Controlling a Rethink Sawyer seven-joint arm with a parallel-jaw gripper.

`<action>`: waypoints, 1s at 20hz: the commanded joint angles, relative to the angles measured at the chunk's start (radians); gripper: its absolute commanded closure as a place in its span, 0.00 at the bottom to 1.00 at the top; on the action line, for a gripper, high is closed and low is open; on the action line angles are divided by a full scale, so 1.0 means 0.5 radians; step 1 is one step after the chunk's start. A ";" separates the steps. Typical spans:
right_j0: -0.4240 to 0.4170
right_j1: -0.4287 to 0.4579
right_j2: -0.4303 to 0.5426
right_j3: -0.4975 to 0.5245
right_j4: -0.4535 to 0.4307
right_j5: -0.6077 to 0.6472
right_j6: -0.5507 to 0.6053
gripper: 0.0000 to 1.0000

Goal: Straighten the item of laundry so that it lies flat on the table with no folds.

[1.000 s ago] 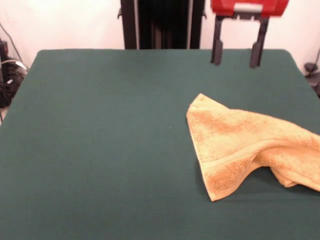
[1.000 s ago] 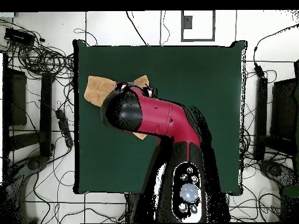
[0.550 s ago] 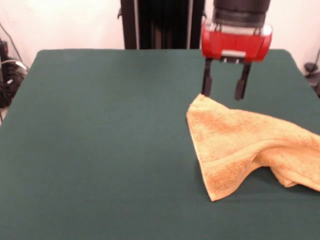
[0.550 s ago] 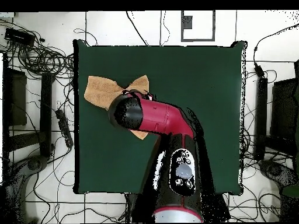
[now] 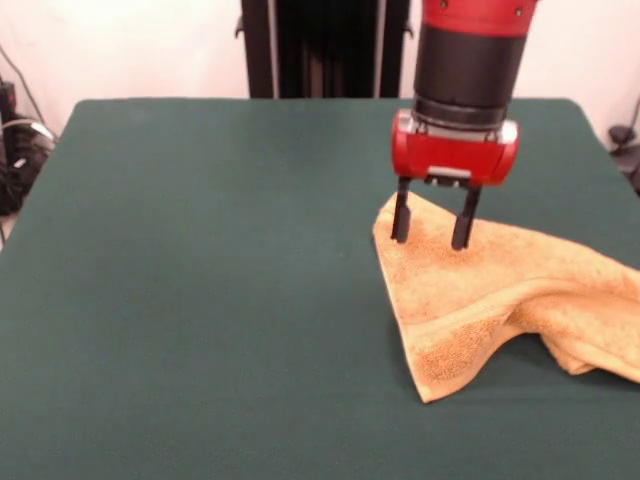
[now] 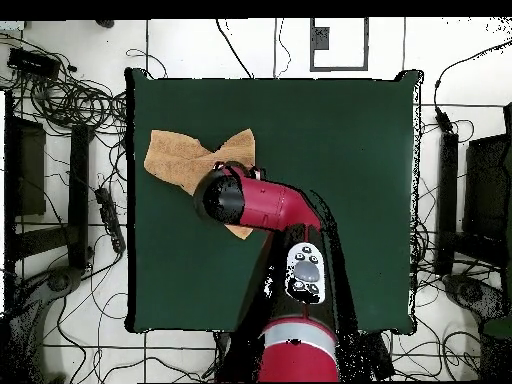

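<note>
The item of laundry (image 5: 470, 290) is an orange-tan terry towel, crumpled and folded over itself at the right side of the green table (image 5: 200, 280); its right end runs off the picture. My gripper (image 5: 431, 240) hangs open directly over the towel's far left corner, its two black fingers straddling that corner with tips still well above the cloth. In the overhead view the towel (image 6: 180, 160) lies at the table's (image 6: 330, 150) left edge, and the red arm covers its lower part and the gripper.
Cables and equipment (image 5: 15, 150) sit off the table's left side in the front view. Black stands (image 6: 80, 190) and cables surround the table in the overhead view.
The gripper has come almost straight down toward the towel's far left corner, still open. The towel has not moved.
</note>
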 commanded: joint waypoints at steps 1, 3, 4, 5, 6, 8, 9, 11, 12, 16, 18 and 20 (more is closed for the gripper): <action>0.009 0.142 0.271 -0.028 -0.008 -0.081 0.254 0.00; 0.018 0.149 0.257 -0.034 -0.002 -0.070 0.259 0.00; 0.022 0.153 0.252 -0.035 0.000 -0.066 0.263 0.00; 0.023 0.154 0.251 -0.029 0.005 -0.072 0.272 0.00; 0.020 0.155 0.258 -0.019 0.005 -0.084 0.276 0.00; 0.021 0.156 0.259 -0.009 0.012 -0.095 0.290 0.00; 0.014 0.158 0.270 -0.003 0.017 -0.100 0.293 0.00; 0.007 0.160 0.284 0.004 0.013 -0.126 0.294 0.00; 0.011 0.170 0.280 -0.005 0.012 -0.131 0.294 0.00; -0.010 0.241 0.317 -0.033 0.021 -0.161 0.294 0.00; -0.020 0.269 0.338 -0.024 0.031 -0.188 0.310 0.00; -0.029 0.275 0.355 -0.013 0.029 -0.227 0.319 0.00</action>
